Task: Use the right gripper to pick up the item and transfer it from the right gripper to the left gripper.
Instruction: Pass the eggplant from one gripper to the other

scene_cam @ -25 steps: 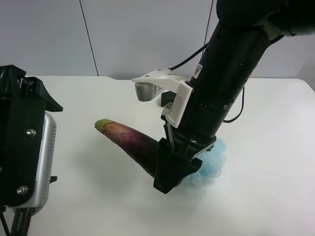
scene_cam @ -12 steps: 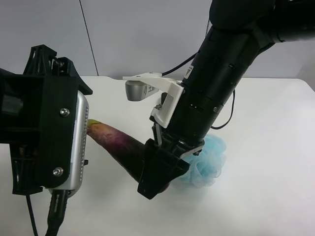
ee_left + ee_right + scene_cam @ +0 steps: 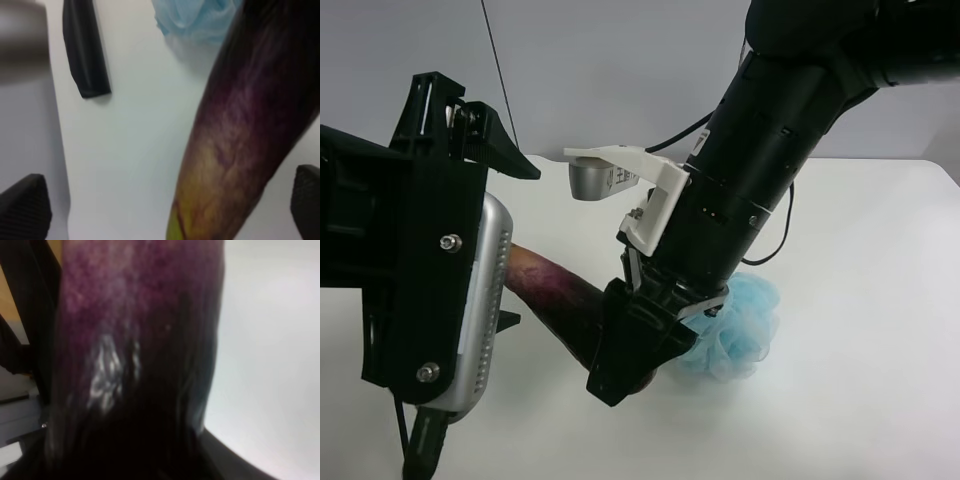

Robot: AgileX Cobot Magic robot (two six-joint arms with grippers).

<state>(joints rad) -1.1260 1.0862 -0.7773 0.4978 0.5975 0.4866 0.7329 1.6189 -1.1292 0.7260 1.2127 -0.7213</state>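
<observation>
White table (image 3: 880,300) | right gripper (image 3: 620,372) pinching item (image 3: 555,292) | left gripper (image 3: 165,202) spread | label (image 3: 620,180) unreadable

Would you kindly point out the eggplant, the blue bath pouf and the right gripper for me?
eggplant (image 3: 552,292), exterior high view, on its purple mid-body.
blue bath pouf (image 3: 745,325), exterior high view, on its fluffy middle.
right gripper (image 3: 623,374), exterior high view, between its black fingertips.

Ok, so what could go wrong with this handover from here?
The left gripper, open, straddles only the tapered yellowish tip of the item; closing there could slip off. The right gripper holds just the dark end, so a nudge might lever the item loose.
</observation>
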